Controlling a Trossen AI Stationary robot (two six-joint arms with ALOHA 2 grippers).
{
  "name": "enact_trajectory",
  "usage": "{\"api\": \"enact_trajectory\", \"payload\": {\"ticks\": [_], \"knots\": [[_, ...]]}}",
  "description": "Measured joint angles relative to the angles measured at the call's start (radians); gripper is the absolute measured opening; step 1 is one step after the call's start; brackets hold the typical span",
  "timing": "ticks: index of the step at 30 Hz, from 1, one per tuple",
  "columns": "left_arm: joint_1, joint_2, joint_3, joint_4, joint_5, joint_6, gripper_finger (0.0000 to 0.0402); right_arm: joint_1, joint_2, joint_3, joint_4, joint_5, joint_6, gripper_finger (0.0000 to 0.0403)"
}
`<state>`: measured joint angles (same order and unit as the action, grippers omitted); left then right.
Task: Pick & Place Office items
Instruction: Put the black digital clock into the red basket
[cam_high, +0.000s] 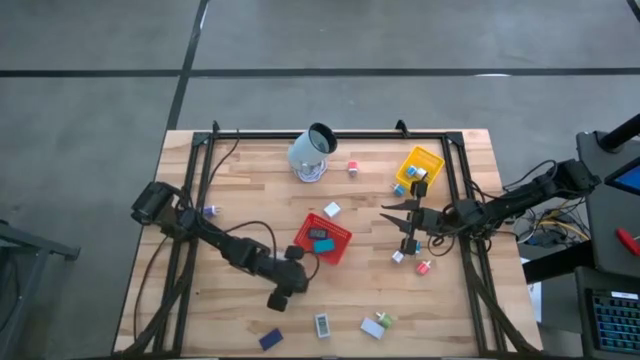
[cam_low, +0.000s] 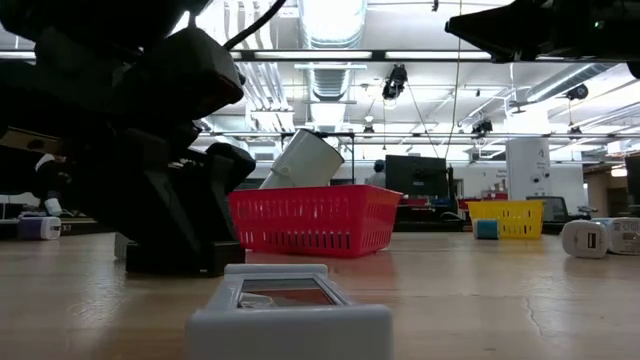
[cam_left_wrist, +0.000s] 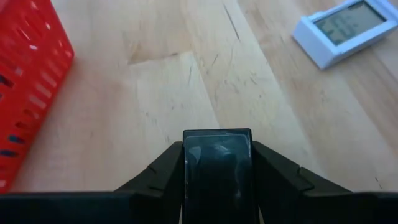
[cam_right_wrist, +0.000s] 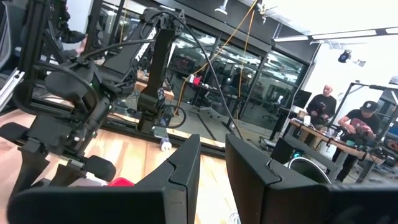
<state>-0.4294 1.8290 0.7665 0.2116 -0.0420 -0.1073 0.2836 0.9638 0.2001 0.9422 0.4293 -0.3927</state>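
My left gripper (cam_high: 281, 297) is near the table's front, just in front of the red mesh tray (cam_high: 338, 248), and is shut on a flat black rectangular item (cam_left_wrist: 217, 163). The red tray holds a dark item and a teal one (cam_high: 321, 244). Other small office items lie loose on the wood: a white display unit (cam_left_wrist: 344, 28), a dark blue block (cam_high: 270, 340) and a white-and-green piece (cam_high: 378, 323). My right gripper (cam_right_wrist: 212, 158) is held level, slightly open and empty, above the table's right part, near the yellow tray (cam_high: 420, 160). My left gripper pinches the black item by its two long sides (cam_left_wrist: 186, 163) between its two fingers. The fingers slant down toward the table and lie along the item, whose free end (cam_left_wrist: 217, 134) shows between the fingertips. I cannot tell whether it touches the wood.
A pale cup (cam_high: 312, 150) lies tipped at the back centre. A black frame rail (cam_high: 330, 134) runs along the far edge. Small items lie by the right gripper (cam_high: 424, 267) and at the far left (cam_high: 210, 211). Bare wood (cam_left_wrist: 205, 81) stretches ahead of the left gripper.
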Motion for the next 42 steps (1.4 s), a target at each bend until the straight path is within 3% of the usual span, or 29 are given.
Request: {"api": "enact_trajectory", "payload": {"ticks": [37, 42], "knots": [[0.024, -0.001, -0.313, 1.000, -0.073, 0.169, 0.0149, 0.000, 0.000, 0.000, -0.003, -0.003, 0.000, 0.0072], [0.030, -0.001, -0.341, 1.123, -0.165, 0.183, 0.0149, 0.000, 0.001, 0.000, -0.004, -0.003, 0.004, 0.0072]]}}
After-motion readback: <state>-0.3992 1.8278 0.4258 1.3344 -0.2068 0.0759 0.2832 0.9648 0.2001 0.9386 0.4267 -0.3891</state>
